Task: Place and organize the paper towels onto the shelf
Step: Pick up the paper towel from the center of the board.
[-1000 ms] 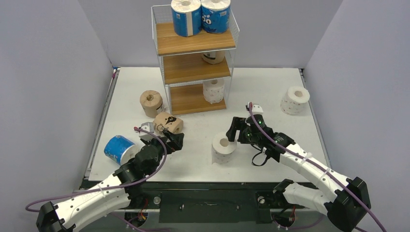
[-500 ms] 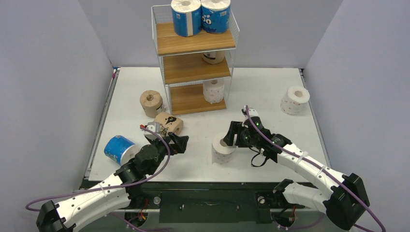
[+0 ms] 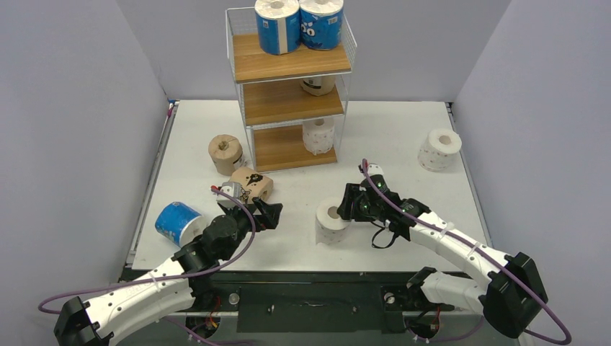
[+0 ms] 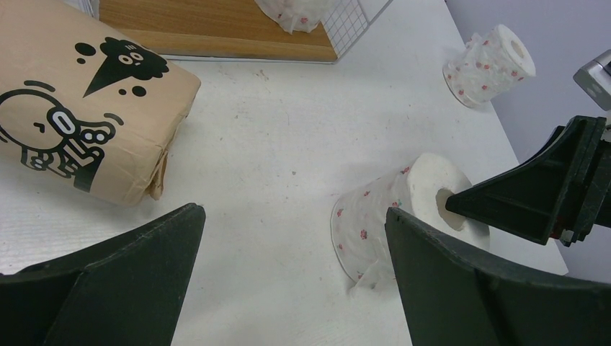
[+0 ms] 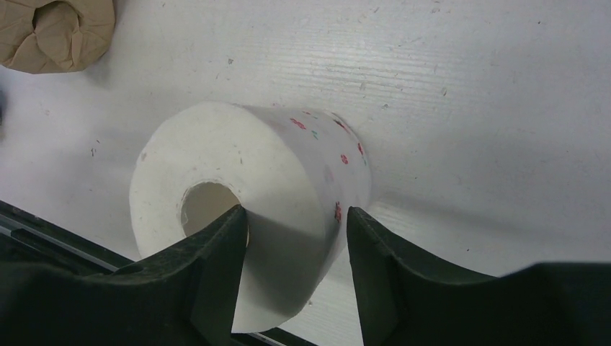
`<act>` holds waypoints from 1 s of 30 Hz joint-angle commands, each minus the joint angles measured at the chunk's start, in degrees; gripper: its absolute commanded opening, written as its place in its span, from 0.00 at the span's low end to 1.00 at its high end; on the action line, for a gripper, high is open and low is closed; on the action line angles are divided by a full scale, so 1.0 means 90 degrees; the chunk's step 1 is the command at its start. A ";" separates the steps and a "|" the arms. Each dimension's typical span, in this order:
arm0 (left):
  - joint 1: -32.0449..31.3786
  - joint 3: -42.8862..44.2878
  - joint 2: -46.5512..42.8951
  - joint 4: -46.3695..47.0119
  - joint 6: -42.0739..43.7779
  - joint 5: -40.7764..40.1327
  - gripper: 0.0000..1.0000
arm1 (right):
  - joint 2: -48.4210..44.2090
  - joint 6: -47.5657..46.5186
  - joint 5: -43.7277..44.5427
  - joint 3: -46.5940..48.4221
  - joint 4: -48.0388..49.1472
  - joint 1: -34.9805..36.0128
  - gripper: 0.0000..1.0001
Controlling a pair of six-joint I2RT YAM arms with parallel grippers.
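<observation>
A white paper towel roll (image 3: 332,220) (image 5: 274,166) stands on end at the table's front middle. My right gripper (image 3: 348,205) (image 5: 295,216) straddles its wall, one finger down the hollow core, the other just off the outer wrap; it is open, with the jaws narrowed. My left gripper (image 3: 263,209) (image 4: 292,216) hovers wide open and holds nothing, right of a lying tan roll (image 3: 252,185) (image 4: 79,137). The shelf (image 3: 288,65) carries two blue rolls (image 3: 277,25) on top, a tan roll (image 3: 318,85) in the middle, a white roll (image 3: 318,135) at the bottom.
Loose on the table are an upright tan roll (image 3: 225,153) left of the shelf, a blue roll (image 3: 177,223) lying at the front left edge, and a white roll (image 3: 439,148) at the far right. Grey walls enclose three sides.
My right gripper moved down onto the white roll and its jaws narrowed around the roll's wall. The left gripper drifted slightly right, staying wide open.
</observation>
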 commanded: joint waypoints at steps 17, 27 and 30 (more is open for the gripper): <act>0.0028 0.0099 -0.0201 0.0275 0.0032 -0.0150 0.97 | -0.0062 -0.0089 0.0434 0.0746 -0.0524 0.0103 0.28; 0.0030 0.0169 -0.0262 0.0313 0.0058 -0.0333 0.97 | 0.0325 -0.0288 0.0639 0.1936 -0.0708 0.0034 0.27; 0.0038 0.0219 -0.0301 0.0245 0.0069 -0.0399 0.97 | 0.0506 -0.0286 0.0681 0.2233 -0.0673 0.0006 0.27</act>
